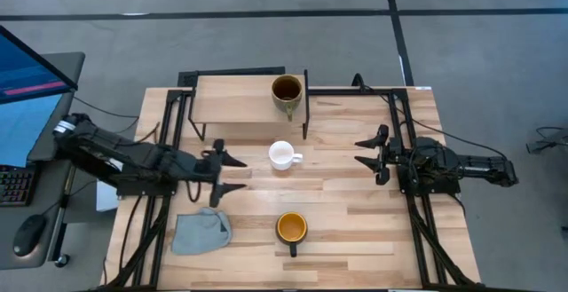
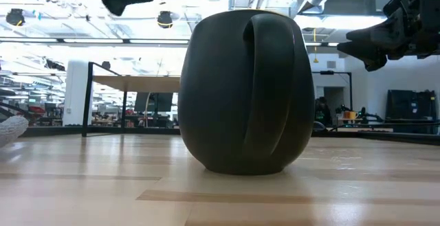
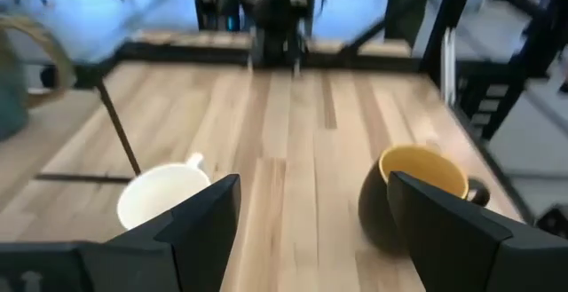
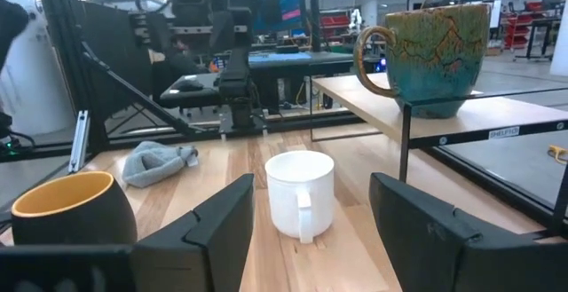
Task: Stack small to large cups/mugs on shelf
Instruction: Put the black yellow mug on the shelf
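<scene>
Here the olive-tan mug (image 1: 287, 91) sits empty on the shelf (image 1: 232, 100); both grippers gape, holding nothing.

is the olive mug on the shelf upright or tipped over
Upright: the olive-tan mug stands mouth-up on the shelf, brown inside showing from above, base flat in the right wrist view.
</scene>
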You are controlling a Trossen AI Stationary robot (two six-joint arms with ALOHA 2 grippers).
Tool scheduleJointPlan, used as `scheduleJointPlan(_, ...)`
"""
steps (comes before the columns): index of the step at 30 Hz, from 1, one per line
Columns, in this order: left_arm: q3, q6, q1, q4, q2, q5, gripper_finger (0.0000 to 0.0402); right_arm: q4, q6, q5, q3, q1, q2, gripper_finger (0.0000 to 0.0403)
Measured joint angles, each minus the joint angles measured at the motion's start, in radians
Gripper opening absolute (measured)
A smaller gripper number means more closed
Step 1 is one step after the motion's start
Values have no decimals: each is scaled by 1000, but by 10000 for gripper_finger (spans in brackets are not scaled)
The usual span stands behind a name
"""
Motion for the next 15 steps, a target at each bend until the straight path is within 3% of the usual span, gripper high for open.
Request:
scheduleJointPlan(9, 294, -10, 0, -194, 297, -2, 277, 0, 0, 0, 0, 0, 0, 244)
scheduleJointPlan(15, 427, -14, 0, -254, 447, 25, 277, 0, 0, 0, 0, 0, 0, 244)
